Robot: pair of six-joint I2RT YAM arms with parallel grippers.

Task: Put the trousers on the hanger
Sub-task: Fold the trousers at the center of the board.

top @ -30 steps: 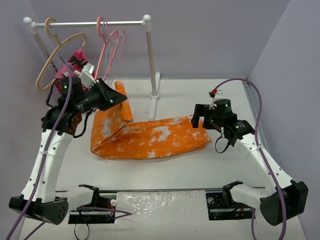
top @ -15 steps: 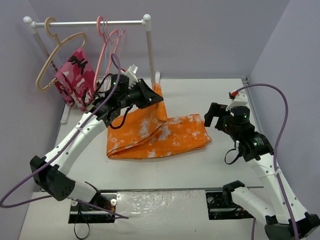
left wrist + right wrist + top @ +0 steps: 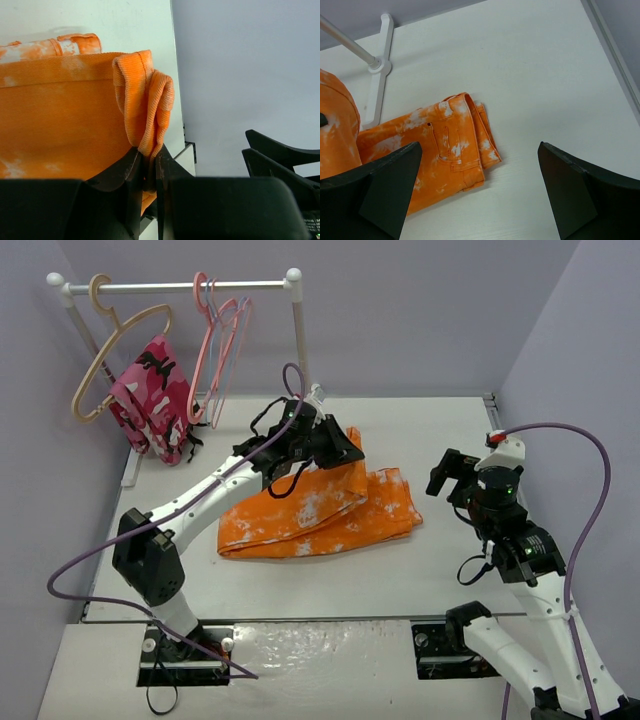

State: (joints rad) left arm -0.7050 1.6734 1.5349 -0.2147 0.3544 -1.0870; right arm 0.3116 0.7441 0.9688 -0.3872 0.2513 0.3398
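Reaching toward one o'clock, the left gripper pinches a fold of the trousers; the right gripper hovers wide-spread at their three o'clock.

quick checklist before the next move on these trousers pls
1. Left tool grip on the trousers: ok, shut on a bunched cloth edge.
2. Both legs in that grip: cannot tell.
3. Fold laid flat: not ok, the held end is lifted above the rest.
4. Right tool free: ok, open and empty, hovering by the waistband end.
5. Hanger off the rail: not ok, it hangs there.
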